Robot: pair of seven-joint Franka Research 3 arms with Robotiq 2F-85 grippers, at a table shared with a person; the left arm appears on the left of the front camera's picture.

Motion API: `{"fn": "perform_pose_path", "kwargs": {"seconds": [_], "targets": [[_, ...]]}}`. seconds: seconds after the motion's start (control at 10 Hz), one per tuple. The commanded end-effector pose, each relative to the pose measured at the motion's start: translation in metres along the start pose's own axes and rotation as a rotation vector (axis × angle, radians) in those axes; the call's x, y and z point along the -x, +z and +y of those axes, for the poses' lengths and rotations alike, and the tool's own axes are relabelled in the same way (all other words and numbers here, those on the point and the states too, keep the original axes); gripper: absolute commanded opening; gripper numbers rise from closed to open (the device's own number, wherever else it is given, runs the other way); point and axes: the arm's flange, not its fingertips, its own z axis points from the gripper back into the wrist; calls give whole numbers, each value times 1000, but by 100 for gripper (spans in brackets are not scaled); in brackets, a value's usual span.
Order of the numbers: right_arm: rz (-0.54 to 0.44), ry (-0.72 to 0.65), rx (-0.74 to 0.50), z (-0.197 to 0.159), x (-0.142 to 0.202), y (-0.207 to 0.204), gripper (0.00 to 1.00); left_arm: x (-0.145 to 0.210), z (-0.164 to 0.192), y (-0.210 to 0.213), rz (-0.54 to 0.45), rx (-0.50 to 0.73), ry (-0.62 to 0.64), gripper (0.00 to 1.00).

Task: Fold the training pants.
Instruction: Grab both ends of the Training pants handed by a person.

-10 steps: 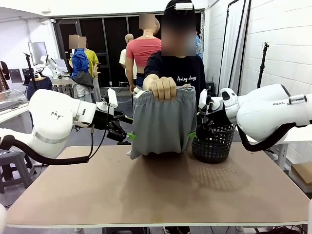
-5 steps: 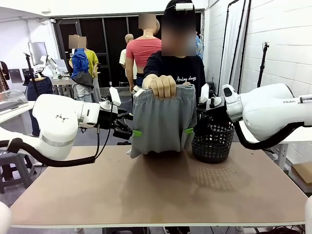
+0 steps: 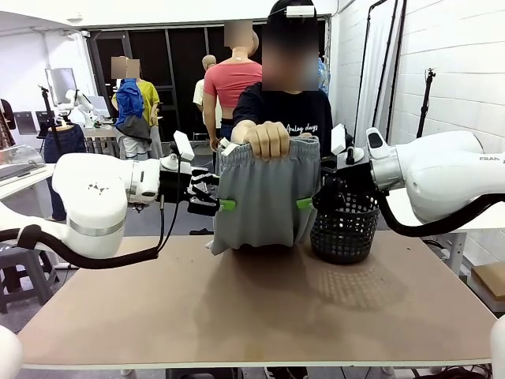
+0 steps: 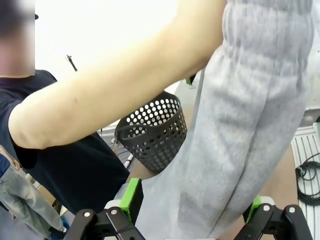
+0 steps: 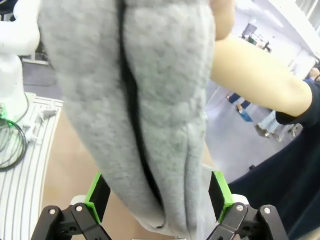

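A person's hand [image 3: 268, 140] holds the light grey training pants [image 3: 264, 197] up by the gathered waistband, and they hang down to the table. My left gripper [image 3: 220, 200] stands open at the pants' left edge. In the left wrist view the grey cloth [image 4: 250, 125] hangs between the spread green pads of that gripper [image 4: 194, 202]. My right gripper [image 3: 309, 202] stands open at the right edge. The right wrist view shows the folded side of the pants [image 5: 150, 100] hanging between the pads of this gripper [image 5: 159, 195]. Neither pair of jaws has closed on the cloth.
A black mesh basket [image 3: 343, 229] stands on the brown table [image 3: 252, 316] just right of the pants, under my right arm. The person stands at the far edge with a forearm [image 4: 115, 85] stretched out over the table. Other people stand far behind.
Both grippers have risen a little and moved inward, up to the side edges of the hanging pants. The person has lifted the waistband slightly.
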Motion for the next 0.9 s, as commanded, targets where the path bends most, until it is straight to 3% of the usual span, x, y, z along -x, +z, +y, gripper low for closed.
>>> {"fn": "perform_pose_path", "kwargs": {"seconds": [0.0, 0.8], "targets": [[-59, -48, -50, 18, 10, 4, 100, -4, -3, -5, -52, -14, 52, 100], [-159, -62, -53, 21, 5, -2, 100, -26, -4, -11, -89, 4, 88, 100]]}}
